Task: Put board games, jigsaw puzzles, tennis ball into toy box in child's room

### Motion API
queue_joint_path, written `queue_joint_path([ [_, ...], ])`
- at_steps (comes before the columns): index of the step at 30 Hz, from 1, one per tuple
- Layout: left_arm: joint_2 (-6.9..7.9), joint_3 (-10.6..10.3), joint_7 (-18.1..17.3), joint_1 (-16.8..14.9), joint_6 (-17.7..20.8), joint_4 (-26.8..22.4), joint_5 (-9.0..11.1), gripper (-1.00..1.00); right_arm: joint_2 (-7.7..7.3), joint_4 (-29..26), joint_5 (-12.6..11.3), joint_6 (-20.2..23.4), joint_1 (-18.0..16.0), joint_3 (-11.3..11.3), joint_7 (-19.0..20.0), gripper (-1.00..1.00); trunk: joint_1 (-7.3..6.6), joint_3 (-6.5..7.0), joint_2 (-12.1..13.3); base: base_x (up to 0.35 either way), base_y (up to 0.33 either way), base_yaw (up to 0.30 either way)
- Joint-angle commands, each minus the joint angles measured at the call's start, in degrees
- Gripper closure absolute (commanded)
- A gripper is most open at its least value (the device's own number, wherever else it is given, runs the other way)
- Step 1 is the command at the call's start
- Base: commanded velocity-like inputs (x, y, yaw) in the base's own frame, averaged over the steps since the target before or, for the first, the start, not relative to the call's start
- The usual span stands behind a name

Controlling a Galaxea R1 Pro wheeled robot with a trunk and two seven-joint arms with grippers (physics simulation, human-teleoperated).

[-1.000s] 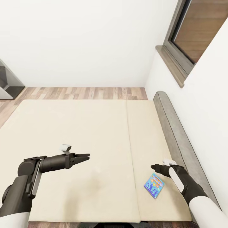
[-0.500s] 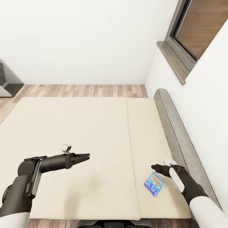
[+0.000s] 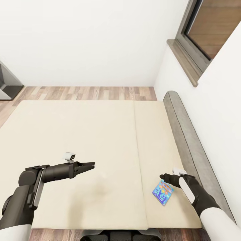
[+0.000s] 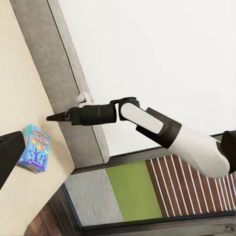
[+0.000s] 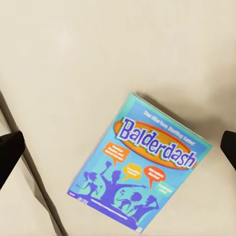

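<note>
One small blue board game (image 3: 163, 192), lettered Balderdash, lies flat on the bed (image 3: 83, 134) near its front right corner, beside the grey headboard (image 3: 187, 134). My right gripper (image 3: 163, 176) hovers just over the box's far end. In the right wrist view the box (image 5: 140, 169) lies below and between the dark fingertips (image 5: 10, 150), which stand wide apart, so this gripper is open. My left gripper (image 3: 91, 165) hangs open over bare mattress at the left, pointing right, holding nothing. The left wrist view shows the box (image 4: 35, 148) and the right gripper (image 4: 51, 118).
A window with a wide sill (image 3: 187, 63) sits in the right wall above the headboard. A strip of wood floor (image 3: 87, 93) runs past the bed's far edge. Dark furniture (image 3: 6, 83) stands at the far left. My base (image 3: 117, 234) shows at the bed's near edge.
The whole picture has shifted: the bed sits a little higher in view and its near edge and my base now show more. Both arms hold their pose. The box has not moved on the mattress.
</note>
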Motion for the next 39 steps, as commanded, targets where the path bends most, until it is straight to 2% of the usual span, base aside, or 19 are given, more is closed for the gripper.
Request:
queue_joint_path([
  [1, 0.01, 0.0, -0.3, 0.0, 0.6, -0.1, -0.1, -1.00, -0.06, -0.1, -0.3, 0.2, 0.0, 0.2, -0.2, -1.00, 0.03, -0.17, -0.1, 0.000, 0.000, 0.000],
  [7, -0.06, -0.4, -0.3, 0.1, 0.3, -1.1, 0.1, -1.00, -0.07, -0.1, -0.3, 0.2, 0.0, 0.2, -0.2, -1.00, 0.03, -0.74, -0.1, 0.000, 0.000, 0.000],
  [11, -0.25, -2.2, -0.3, 0.3, 0.3, -1.8, 0.1, -1.00, -0.06, -0.1, -0.3, 0.2, 0.0, 0.2, -0.2, -1.00, 0.03, -1.11, -0.1, 0.000, 0.000, 0.000],
  [17, -1.53, -8.0, -0.3, 0.4, 0.5, -2.1, 0.1, -1.00, -0.07, -0.1, -0.4, 0.2, 0.0, 0.2, -0.2, -1.00, 0.03, -1.68, -0.1, 0.000, 0.000, 0.000],
  [18, -2.25, -10.1, -0.3, 0.4, 0.5, -2.2, 0.1, -1.00, -0.08, -0.2, -0.4, 0.2, 0.1, 0.2, -0.2, -1.00, 0.03, -1.77, -0.1, 0.000, 0.000, 0.000],
  [21, -3.48, -13.2, -0.3, 0.4, 0.5, -2.2, 0.1, -1.00, -0.11, -0.2, -0.4, 0.2, 0.1, 0.2, -0.2, -1.00, 0.03, -2.06, -0.1, 0.000, 0.000, 0.000],
  [27, -5.25, -17.5, -0.3, 0.4, 0.5, -2.2, 0.0, -1.00, -0.13, -0.2, -0.4, 0.2, 0.1, 0.2, -0.2, -1.00, 0.03, -2.62, -0.1, 0.000, 0.000, 0.000],
  [32, -5.81, -19.0, -0.3, 0.4, 0.4, -2.2, 0.0, -1.00, -0.13, -0.2, -0.4, 0.2, 0.1, 0.2, -0.2, -1.00, 0.03, -3.09, -0.1, 0.000, 0.000, 0.000],
  [39, -6.02, -19.7, -0.3, 0.4, 0.3, -2.2, 0.0, -1.00, -0.14, -0.2, -0.3, 0.2, 0.1, 0.1, -0.2, -1.00, 0.03, -3.75, -0.1, 0.000, 0.000, 0.000],
])
